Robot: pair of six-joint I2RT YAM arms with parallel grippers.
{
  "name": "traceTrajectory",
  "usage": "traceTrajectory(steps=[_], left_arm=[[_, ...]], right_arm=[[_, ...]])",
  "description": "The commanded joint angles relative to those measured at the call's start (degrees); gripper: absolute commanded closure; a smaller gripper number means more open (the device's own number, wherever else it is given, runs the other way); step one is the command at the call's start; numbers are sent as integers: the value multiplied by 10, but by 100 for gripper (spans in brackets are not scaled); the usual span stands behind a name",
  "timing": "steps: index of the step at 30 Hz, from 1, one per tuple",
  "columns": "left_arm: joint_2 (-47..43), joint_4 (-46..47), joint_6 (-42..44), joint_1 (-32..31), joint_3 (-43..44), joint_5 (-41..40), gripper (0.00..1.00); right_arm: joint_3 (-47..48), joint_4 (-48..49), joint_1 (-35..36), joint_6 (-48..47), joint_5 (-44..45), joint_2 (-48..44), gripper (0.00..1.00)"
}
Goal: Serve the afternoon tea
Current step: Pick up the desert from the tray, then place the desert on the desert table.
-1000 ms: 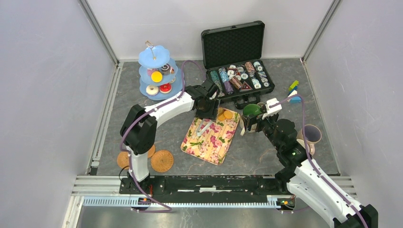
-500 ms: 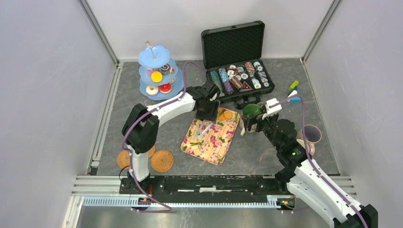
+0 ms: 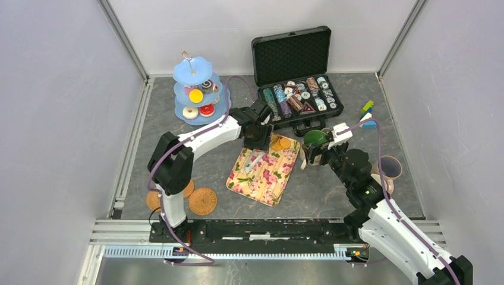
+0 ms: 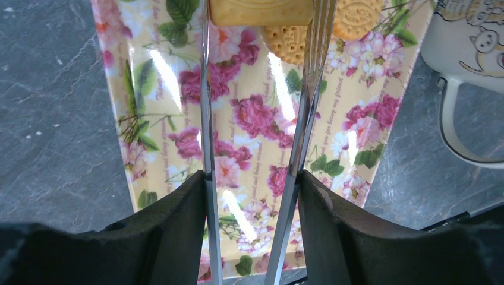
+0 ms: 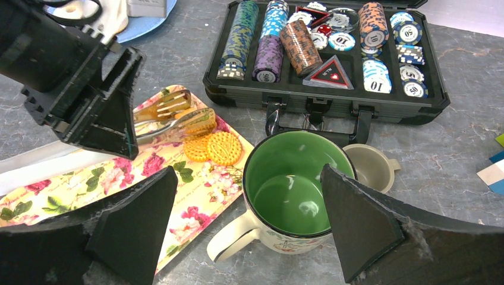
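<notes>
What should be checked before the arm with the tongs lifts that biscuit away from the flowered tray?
1. Tongs clamped in the left end effector: ok.
2. Square biscuit pinched between the tong tips: ok, though only part of it shows.
3. Round biscuits lying on the tray, clear of the tongs: cannot tell, one sits right behind a prong.
4. Mug upright: ok.
5. Right end effector open on either side of the mug, away from the tongs: ok.
6. Free spot on the tiered stand: cannot tell.
</notes>
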Motion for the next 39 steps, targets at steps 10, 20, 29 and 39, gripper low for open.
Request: traceTrajectory(steps=[10,20,29,39], left_arm=[[-178,-76,21,12,-13,-88,77],[-257,-125,102,169,95,-121,76],[-134,-188,153,226,266,-169,78],[-57,-203,184,240,346,-238,77]], right_arm=[[5,10,-1,-3,-1,-3,2],[20,-4,-1,0,-4,5,2],[74,-65,-1,23,-37,18,2],[81,-63,-1,6,-14,50,2]])
